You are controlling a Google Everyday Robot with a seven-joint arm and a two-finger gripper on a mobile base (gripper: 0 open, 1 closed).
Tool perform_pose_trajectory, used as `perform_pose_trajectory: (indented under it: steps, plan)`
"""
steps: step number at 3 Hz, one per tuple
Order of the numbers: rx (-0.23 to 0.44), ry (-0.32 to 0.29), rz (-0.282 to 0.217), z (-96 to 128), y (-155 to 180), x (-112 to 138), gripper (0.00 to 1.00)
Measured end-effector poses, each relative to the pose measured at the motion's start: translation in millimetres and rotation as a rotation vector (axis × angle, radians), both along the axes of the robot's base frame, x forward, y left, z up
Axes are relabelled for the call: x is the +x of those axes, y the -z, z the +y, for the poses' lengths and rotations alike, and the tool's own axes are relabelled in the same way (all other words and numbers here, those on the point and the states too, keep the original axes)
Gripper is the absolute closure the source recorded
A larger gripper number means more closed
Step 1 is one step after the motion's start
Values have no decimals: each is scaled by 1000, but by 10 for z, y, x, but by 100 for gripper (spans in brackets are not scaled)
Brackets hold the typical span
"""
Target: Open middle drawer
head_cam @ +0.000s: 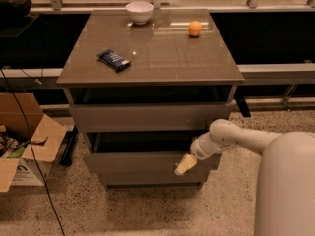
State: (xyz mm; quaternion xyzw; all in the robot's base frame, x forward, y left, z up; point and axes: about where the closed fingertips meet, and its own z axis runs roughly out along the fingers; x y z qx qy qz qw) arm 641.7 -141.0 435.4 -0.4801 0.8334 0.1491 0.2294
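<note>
Reaching in from the right, the cream-tipped gripper (186, 164) of the white arm (256, 139) is sitting at the right end of the middle drawer (133, 162), a long flat grey-taupe front between a taller front (147, 117) above and a narrower front (147, 179) below. The drawer's long axis is running left to right, stretching leftward from the gripper. Whether the gripper is spread or pinching, I cannot tell. The pull is looking to lie toward the near side

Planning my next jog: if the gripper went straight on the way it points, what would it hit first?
Most likely the middle drawer: the gripper sits at the right of its front panel, pointing down and left at it. Depth is unclear, so it may already be touching.
</note>
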Motion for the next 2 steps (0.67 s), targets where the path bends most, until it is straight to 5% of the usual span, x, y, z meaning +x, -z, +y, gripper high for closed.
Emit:
perform_pose_trajectory:
  steps: [2]
  plan:
    - [-109, -127, 145, -130, 253, -236, 40]
